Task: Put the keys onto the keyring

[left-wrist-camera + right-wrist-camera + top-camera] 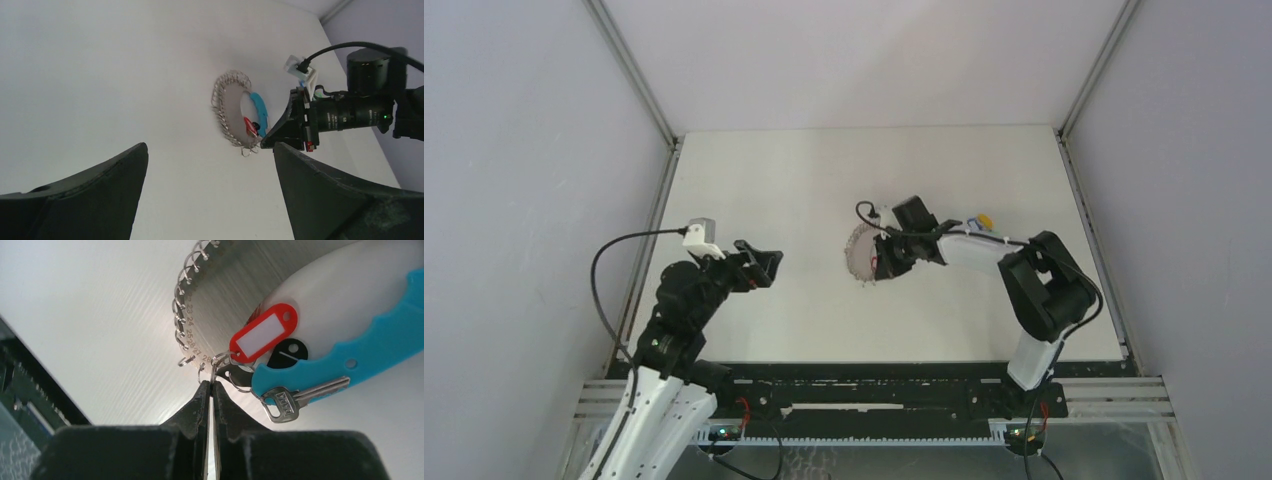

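The keyring (235, 287), a grey numbered disc edged with small wire loops, lies on the white table (764, 180) near its middle. It carries a red tag (264, 332), a black tag (288, 352), a curved cyan piece (350, 357) and a silver metal key (300, 396), all bunched at one side. The right pincer (210, 386) is clenched on a thin wire loop at the keyring's edge, beside that bunch. The left pincer (771, 264) hangs released, its jaws wide, well apart from the keyring on the left. The keys (980, 221) sit beyond the right forearm, half hidden by it. Only a yellow bit and a blue bit show, too small to make out further
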Available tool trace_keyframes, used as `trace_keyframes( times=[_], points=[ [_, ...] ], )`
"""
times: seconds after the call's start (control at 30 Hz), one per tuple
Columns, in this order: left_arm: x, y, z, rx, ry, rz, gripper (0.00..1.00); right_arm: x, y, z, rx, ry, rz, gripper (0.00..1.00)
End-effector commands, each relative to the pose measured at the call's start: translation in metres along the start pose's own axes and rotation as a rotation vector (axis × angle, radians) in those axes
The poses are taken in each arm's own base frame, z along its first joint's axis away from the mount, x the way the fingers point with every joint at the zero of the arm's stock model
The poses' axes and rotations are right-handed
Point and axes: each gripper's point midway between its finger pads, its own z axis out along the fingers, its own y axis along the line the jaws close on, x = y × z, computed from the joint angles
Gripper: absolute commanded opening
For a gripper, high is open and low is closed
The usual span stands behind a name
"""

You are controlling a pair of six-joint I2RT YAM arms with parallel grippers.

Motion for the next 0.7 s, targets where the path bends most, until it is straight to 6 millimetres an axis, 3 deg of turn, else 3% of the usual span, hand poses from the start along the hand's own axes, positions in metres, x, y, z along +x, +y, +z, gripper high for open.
trace_keyframes(
  times=[0.0, 0.27, 0.67],
  points=[
    [0.044, -0.02, 0.015, 0.118, 0.14, -0.23, 1.0, -0.005, 0.036, -0.021, -0.085, -0.128, -0.063, 0.0],
    [0.096, -0.02, 0.045, 0.156, 0.228, -0.504, 1.0, 0.002, 0.058, -0.049, -0.102, -0.211, -0.082, 0.0],
    [0.13, -0.05, 0.088, 0.226, 0.379, -0.64, 0.97, 0.01, 0.059, -0.051, -0.114, -0.212, -0.082, 0.0]
  ],
)
